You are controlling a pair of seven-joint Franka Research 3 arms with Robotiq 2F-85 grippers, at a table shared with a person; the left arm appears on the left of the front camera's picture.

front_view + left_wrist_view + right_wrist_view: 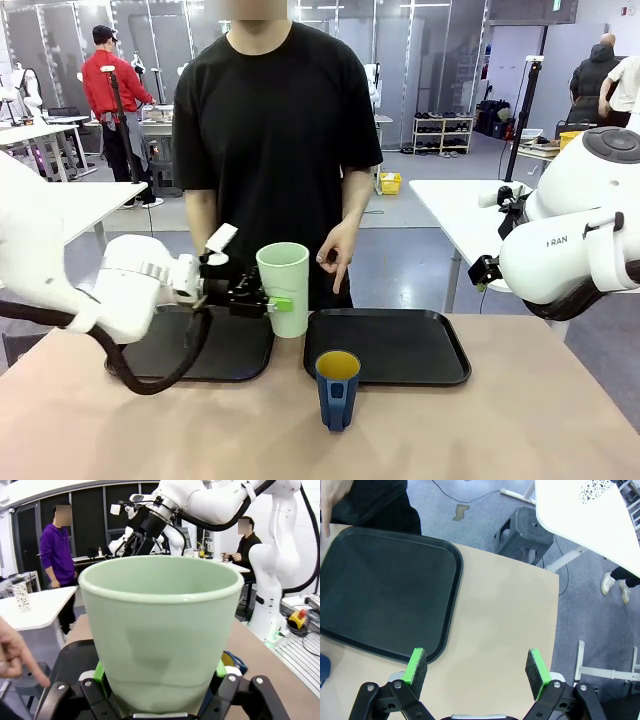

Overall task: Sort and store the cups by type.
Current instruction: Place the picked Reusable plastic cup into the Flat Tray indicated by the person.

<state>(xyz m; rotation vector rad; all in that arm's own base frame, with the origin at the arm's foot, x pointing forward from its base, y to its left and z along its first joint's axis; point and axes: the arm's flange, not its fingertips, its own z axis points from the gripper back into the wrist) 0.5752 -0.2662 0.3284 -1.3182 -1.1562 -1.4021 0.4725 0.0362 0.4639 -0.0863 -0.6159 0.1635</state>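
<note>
Desk (520, 420) carries two black trays. Left gripper (270, 300) clamps the mint tumbler (283, 285) upright, between left tray (235, 355) and right tray (400, 345). Best to keep it level and set it down flat. Blue mug (337, 388) stands on the desk before the right tray. Right gripper (477, 667) is wide, empty.

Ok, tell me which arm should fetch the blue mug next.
Right, probably. The left gripper is shut on the mint tumbler, while the right gripper hangs open over the table beside the right tray, with the blue mug at that tray's near edge.
</note>
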